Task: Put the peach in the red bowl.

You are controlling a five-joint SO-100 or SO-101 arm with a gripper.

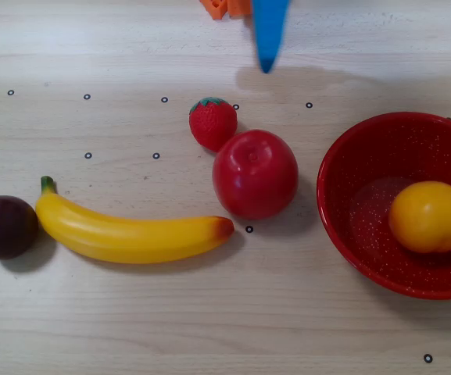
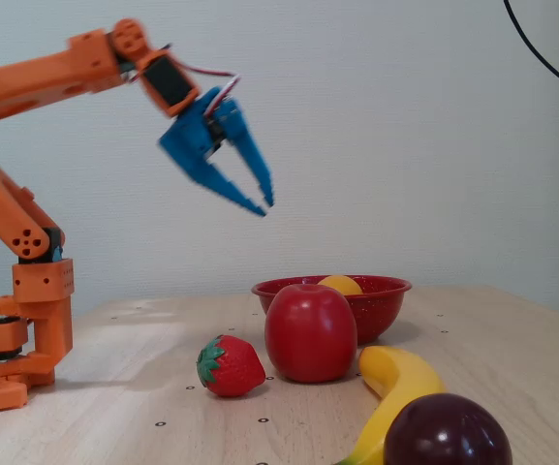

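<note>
Bright, even light; claw [image 2: 260, 201] perhaps motion-blurred.

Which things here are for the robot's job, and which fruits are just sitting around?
For the job:
peach, lying in the red bowl
gripper, up in the air, holding nothing

Just lying about:
apple
strawberry
banana
plum

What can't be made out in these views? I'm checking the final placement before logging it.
- Round yellow-orange peach: fixed view shows only its top; the glossy red bowl's rim and the big red apple hide the rest.
- Blue end effector: overhead view's top edge cuts it off; motion-blurred in both views.
- Dark purple plum: fixed view's bottom edge crops it.
</note>
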